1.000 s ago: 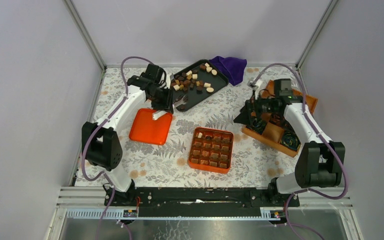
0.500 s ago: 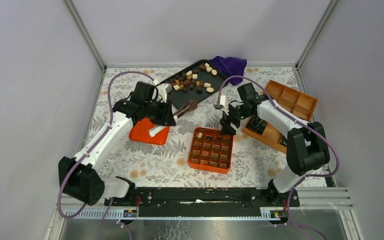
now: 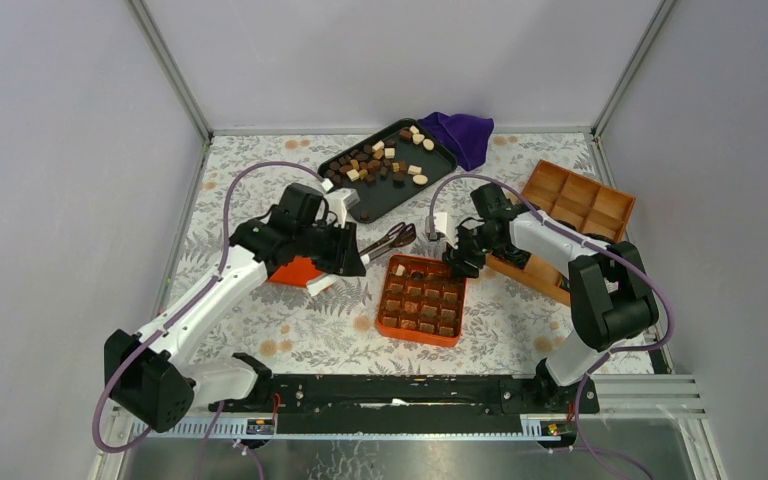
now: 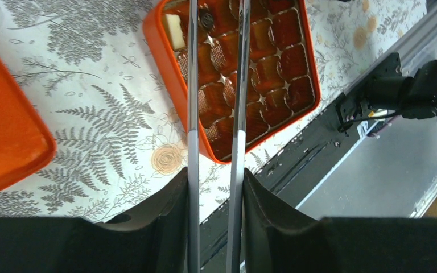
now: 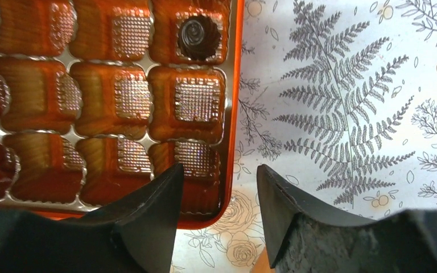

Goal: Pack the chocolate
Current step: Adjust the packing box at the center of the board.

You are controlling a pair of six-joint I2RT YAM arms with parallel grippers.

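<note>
Two arms reach in over the fern-print desk. Black tray at the far side holds most of the chocolate: a loose scatter of small round, oval and square bits in dark brown, mid brown and cream. Brown divided box sits far right, purple cloth just beside the tray's far corner. Orange grid box is at centre, with gold-lined cells. It has one cream square in a corner cell and one dark round swirl piece in the neighbouring cell. Orange lid lies to its left, partly under the left arm. Left pincer pinches metal tongs pointing at the grid box, tips cut off in the wrist view. Right pincer is spread, nothing between its fingers, hovering over the grid box's edge.
</note>
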